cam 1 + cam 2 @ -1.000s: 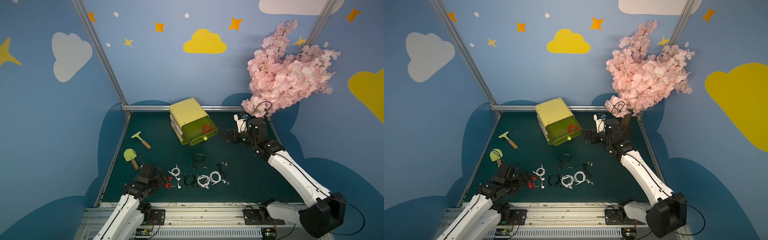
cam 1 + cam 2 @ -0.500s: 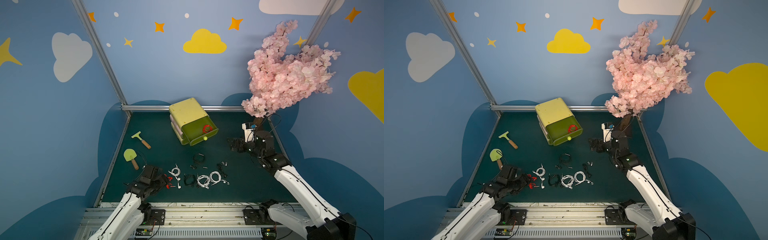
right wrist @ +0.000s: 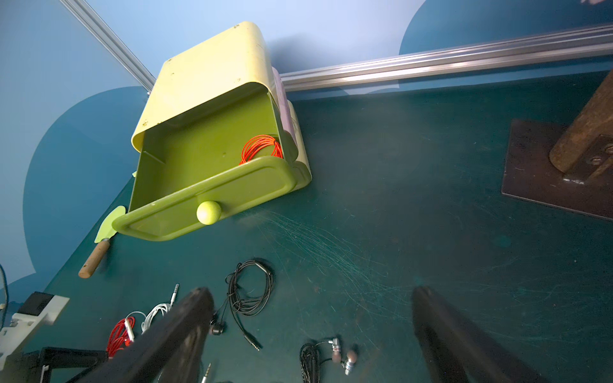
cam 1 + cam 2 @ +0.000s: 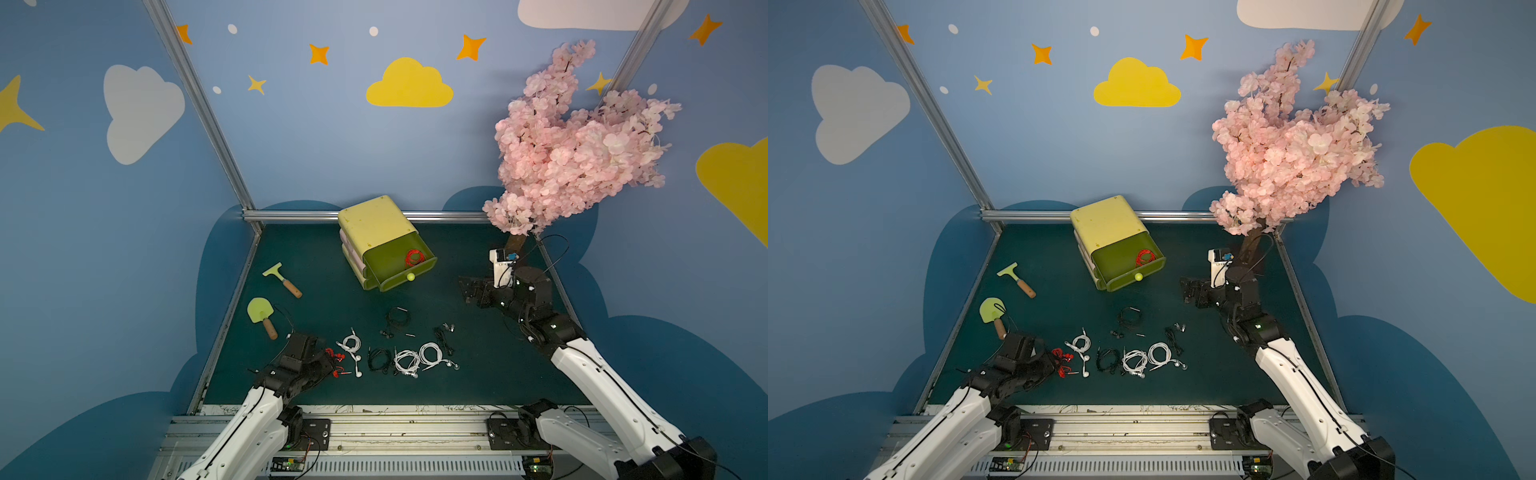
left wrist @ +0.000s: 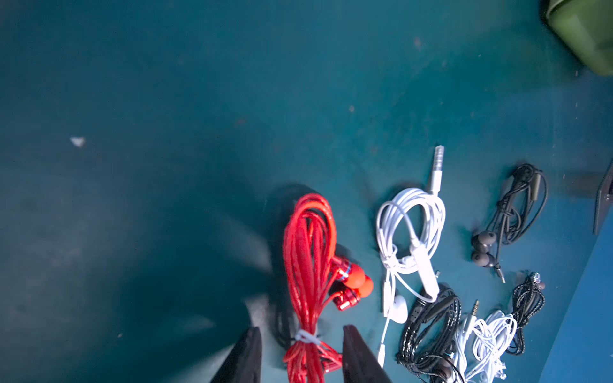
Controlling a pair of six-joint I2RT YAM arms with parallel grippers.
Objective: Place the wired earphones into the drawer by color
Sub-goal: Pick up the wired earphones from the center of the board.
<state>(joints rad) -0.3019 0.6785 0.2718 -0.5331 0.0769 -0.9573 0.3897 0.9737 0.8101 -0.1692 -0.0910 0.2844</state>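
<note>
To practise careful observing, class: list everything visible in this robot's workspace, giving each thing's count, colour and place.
drawer cabinet: one, yellow-green, back middle, top drawer open
red earphones: two, red; one in top drawer, one front left
white earphones: three, white, front
black earphones: three, black, front middle
scraper: one, green, wooden handle, left side
shovel: one, green, wooden handle, left side
blossom tree: one, pink, back right
left gripper: one, black, open, astride the front red earphones
right gripper: one, black, open, empty, right of cabinet
</note>
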